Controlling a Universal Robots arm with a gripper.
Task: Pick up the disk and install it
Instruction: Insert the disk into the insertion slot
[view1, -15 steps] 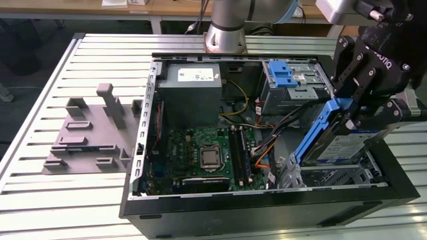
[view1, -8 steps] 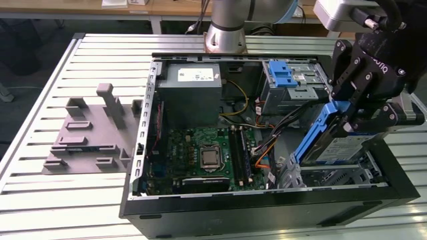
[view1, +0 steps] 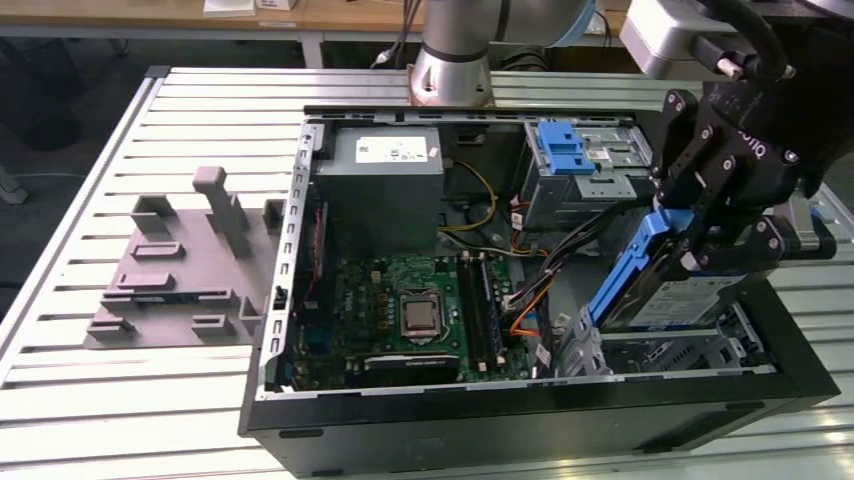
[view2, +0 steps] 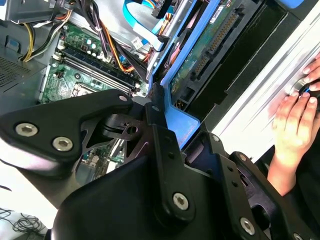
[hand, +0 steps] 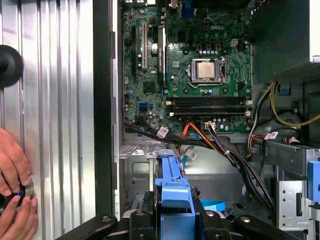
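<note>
The tool (view1: 705, 245) is gripping the disk (view1: 665, 300) by its blue carrier, holding it tilted over the drive bay (view1: 667, 352) at the exterior view's right of the open computer case (view1: 534, 425).

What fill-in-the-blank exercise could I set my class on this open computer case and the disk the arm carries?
1. The gripper holds the disk by its carrier frame, whose colour is ____.
2. The disk hangs over the end of the computer case at the exterior view's ____.
3. On the table, at the exterior view's left of the case, lies a moulded block whose colour is ____.

Missing words: blue; right; grey.
</note>
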